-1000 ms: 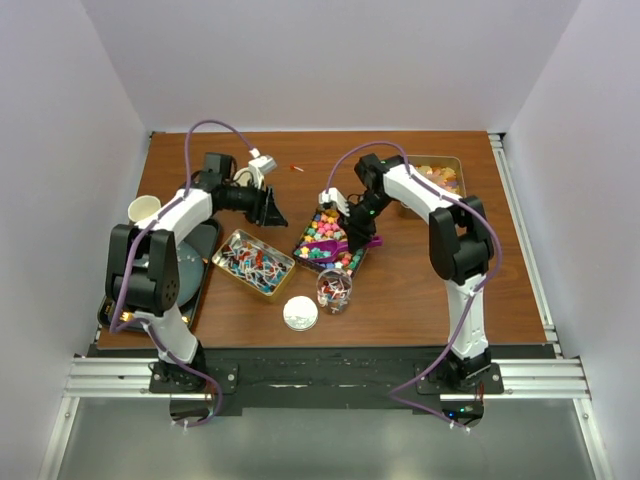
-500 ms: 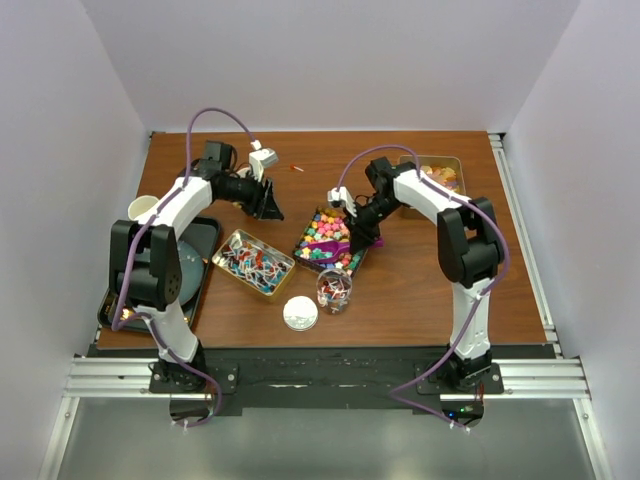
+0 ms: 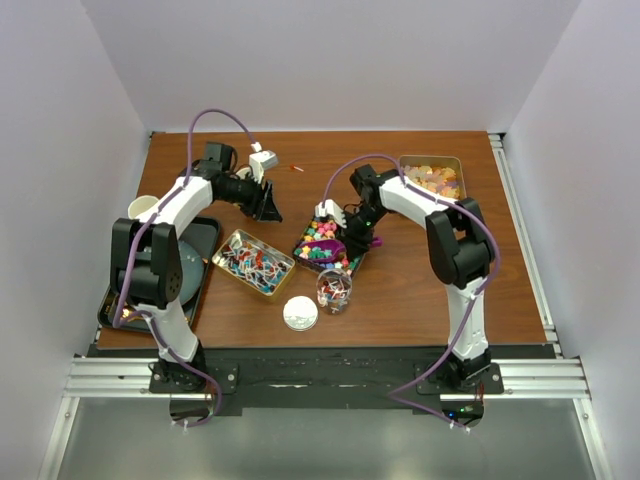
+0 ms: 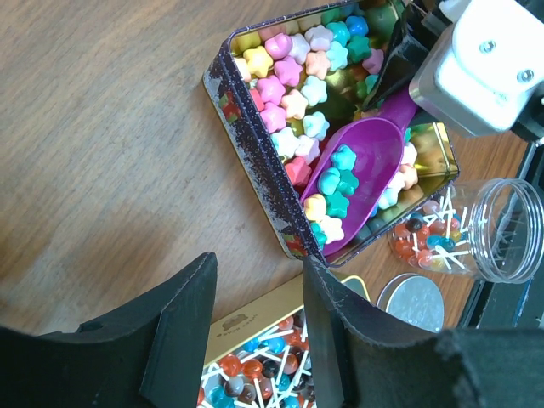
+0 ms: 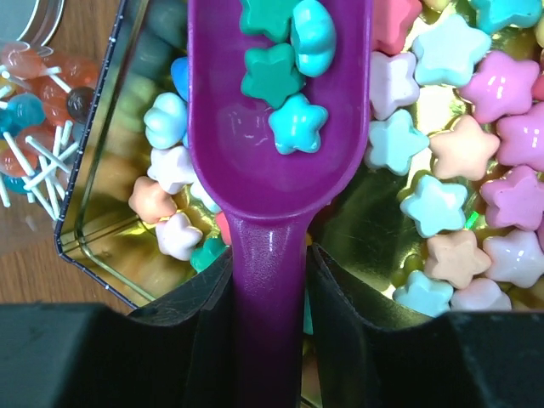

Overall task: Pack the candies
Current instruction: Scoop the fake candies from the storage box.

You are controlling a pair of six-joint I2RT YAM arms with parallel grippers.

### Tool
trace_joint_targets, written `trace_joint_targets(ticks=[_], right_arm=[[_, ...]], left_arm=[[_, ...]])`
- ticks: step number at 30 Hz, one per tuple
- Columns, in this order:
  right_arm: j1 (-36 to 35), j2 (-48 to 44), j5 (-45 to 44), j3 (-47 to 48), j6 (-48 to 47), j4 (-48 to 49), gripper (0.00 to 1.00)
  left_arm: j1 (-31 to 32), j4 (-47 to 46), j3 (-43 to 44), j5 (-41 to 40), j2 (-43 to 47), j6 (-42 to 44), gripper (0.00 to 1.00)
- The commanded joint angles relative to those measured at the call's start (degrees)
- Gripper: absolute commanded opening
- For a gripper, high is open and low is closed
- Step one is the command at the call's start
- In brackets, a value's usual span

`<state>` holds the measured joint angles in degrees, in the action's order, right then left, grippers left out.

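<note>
The brown table point(image 3: 420, 300) holds three open tins: a lollipop tin point(image 3: 252, 263) near left, a star tin point(image 3: 325, 242) at centre, an orange tin point(image 3: 432, 178) far right. A jar point(image 3: 334, 290) and lid point(image 3: 300, 313) stand near the middle. A black tray point(image 3: 198, 250) and cup point(image 3: 145, 208) sit left.

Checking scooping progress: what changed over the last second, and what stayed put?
The right gripper, shut on the purple scoop, dipped slightly, keeping the scoop, loaded with star candies, in their tin. The left gripper, open, drew back slightly toward the far edge. The jar and lid stayed put.
</note>
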<state>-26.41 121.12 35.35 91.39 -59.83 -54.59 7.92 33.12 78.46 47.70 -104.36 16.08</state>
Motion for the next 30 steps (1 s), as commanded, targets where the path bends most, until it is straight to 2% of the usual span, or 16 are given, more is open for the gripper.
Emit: trace_joint_targets(ticks=[1, 3, 4, 6, 7, 14, 19, 30], right_arm=[[-0.4, -0.6, -1.9, -0.8, 0.9, 4.1, 0.33], [-0.4, -0.8, -1.9, -1.0, 1.2, 4.7, 0.31], [-0.5, -1.0, -1.7, -1.2, 1.4, 4.9, 0.16], [-0.4, -1.7, -0.6, -2.8, 2.4, 6.9, 0.03], [-0.5, -2.8, -0.1, -3.4, 2.8, 7.7, 0.00], [1.1, -6.4, 5.0, -7.2, 4.5, 12.1, 0.00], [3.0, -7.2, 8.4, -8.1, 3.8, 11.9, 0.00], [6.6, -9.1, 13.7, -10.6, 2.4, 11.8, 0.00]], left_arm=[[-0.5, -1.8, 0.7, 0.8, 0.1, 0.4, 0.50], [-0.5, -1.9, 0.4, 0.8, 0.1, 0.4, 0.50], [-0.5, -2.0, 0.4, 0.8, 0.0, 0.4, 0.50], [-0.5, -2.3, 0.0, 0.6, 0.2, 0.3, 0.50], [-0.5, -2.3, -0.1, 0.6, 0.2, 0.3, 0.50], [-0.5, -1.8, -0.2, -0.2, 0.0, 1.0, 0.50], [-0.5, -1.3, -0.2, -1.3, -0.3, 1.7, 0.50], [-0.5, 1.3, 3.2, -10.8, -1.6, 6.2, 0.51]])
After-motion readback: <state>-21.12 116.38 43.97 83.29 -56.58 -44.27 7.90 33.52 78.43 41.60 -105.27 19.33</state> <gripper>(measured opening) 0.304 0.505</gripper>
